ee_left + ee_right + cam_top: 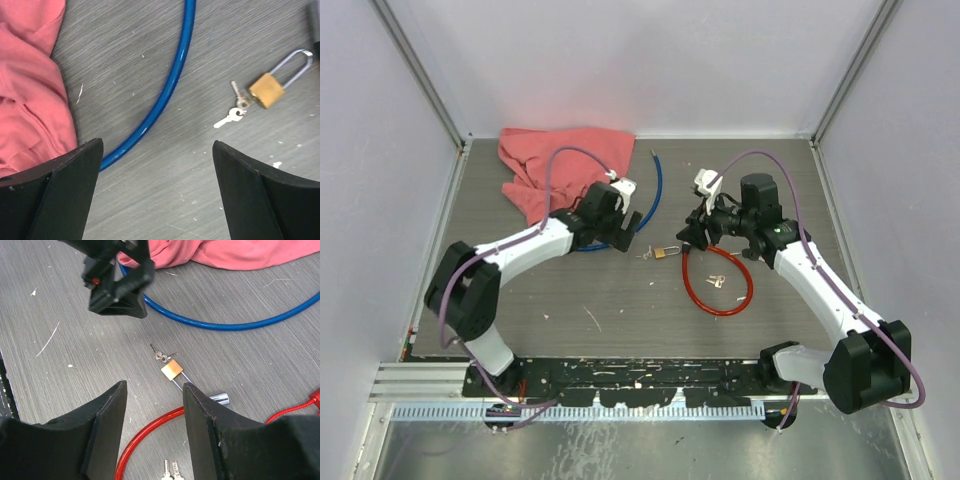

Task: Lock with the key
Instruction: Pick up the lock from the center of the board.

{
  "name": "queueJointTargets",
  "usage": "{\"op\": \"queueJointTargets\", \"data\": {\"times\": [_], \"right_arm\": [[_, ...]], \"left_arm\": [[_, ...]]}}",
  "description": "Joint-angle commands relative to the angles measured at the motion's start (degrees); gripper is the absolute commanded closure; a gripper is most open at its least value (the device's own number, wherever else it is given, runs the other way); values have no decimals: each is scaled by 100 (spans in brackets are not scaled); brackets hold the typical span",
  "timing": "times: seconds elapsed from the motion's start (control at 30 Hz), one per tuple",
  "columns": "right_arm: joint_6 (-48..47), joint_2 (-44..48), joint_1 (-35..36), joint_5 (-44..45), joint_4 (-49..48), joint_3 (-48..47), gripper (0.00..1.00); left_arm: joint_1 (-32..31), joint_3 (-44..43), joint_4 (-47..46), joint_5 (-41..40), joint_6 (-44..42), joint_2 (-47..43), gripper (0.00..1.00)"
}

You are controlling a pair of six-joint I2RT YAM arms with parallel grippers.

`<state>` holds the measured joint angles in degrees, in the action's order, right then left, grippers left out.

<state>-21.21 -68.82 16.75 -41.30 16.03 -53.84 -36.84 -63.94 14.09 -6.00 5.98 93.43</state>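
A small brass padlock [666, 252] with a long silver shackle lies flat on the table between my two grippers. A ring with small keys [646, 254] lies touching its body on the left. In the left wrist view the padlock [266, 90] and the keys [235, 108] lie to the upper right of my left gripper [157, 145], which is open over a blue cable. My right gripper [155, 387] hovers just short of the padlock [171, 369], jaws apart with nothing between them. The shackle's end runs behind its right finger [210, 425].
A red cable lock [716, 287] loops below the right gripper [695, 236], with two more keys [169, 471] inside the loop and its silver end [218, 399] beside the padlock. A blue cable [652, 195] curves under the left gripper [625, 226]. A pink cloth [560, 160] lies at the back left.
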Motion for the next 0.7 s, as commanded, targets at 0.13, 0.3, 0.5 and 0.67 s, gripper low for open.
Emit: {"op": "queueJointTargets", "data": {"times": [0.13,0.3,0.5,0.67], "right_arm": [[-129,122,-25,-216,-48,-126,47],[-129,95,-24,-221,-48,-115,47],[-138,82,-23,-234,-48,-111,48],[-134,58,-20,-263,-48,-110,48]], "left_arm": [[39,-1526,1477,-243,-1074,1284,12],[129,-2122,1791,40,-1280,1815,23],[298,-2438,2005,614,-1297,2244,33],[424,-2551,2117,899,-1276,2429,53]]}}
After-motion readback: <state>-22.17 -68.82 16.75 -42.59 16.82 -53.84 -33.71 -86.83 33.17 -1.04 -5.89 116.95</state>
